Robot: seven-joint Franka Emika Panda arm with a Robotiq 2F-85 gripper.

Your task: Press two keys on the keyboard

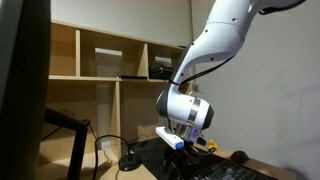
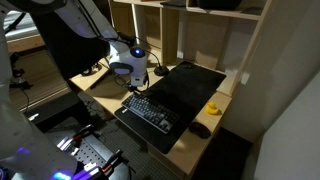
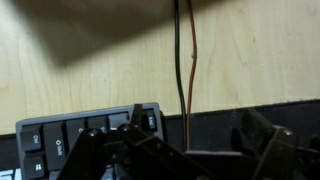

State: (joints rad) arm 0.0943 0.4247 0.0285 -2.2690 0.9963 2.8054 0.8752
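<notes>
Your arm [image 1: 215, 45] comes down from the upper right in an exterior view. Its white wrist [image 2: 130, 65] hangs low over the left part of the wooden table [image 2: 100, 100].

Fingers [image 3: 98, 158] apart! The wrist view shows two dark links rising from the bottom edge, one on the left and one on the right. There is an open gap between them and nothing is clamped in it.

The keyboard [image 2: 152, 112] lies flat along the near edge of the black desk mat [image 2: 190, 82]. It rests on top of the mat. You're right over its left end. In the wrist view a corner of the keyboard [image 3: 90, 128] sits at the lower left, with a row of dark square keys just beyond your left finger. I can't tell from any view whether a fingertip is touching a key.

A thin dark cable [image 3: 190, 60] runs straight across the bare wood from the far side down to the mat's far edge.

Over on the right, a small yellow object [image 2: 213, 107] rests at the mat's right edge. A dark mouse [image 2: 200, 129] sits near the keyboard's right end. Open wooden shelves [image 1: 110, 60] stand behind the table in both exterior views.
</notes>
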